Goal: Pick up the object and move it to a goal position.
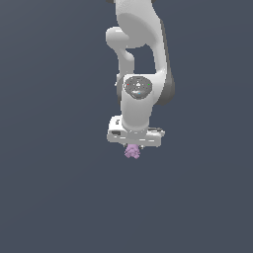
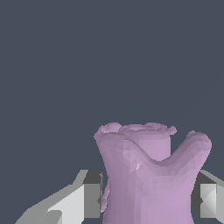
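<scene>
Gripper (image 1: 133, 146) clamped on the lilac object (image 1: 132, 152), which hangs just beneath my hand between both fingers (image 2: 89, 194), knobbly end poking out past the tips. I judge the pinched waist a narrow hold: a sharp swing toward the goal could twist or slip it free.

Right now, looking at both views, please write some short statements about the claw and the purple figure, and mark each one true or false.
1. The figure sits between the two fingers. True.
2. The figure is green. False: it is pale purple.
3. In the exterior view the figure shows just below the claw. True.
4. The claw is wide open with nothing in it. False: it is shut on the figure.
5. A second arm is in the scene. False: only one arm shows.
</scene>
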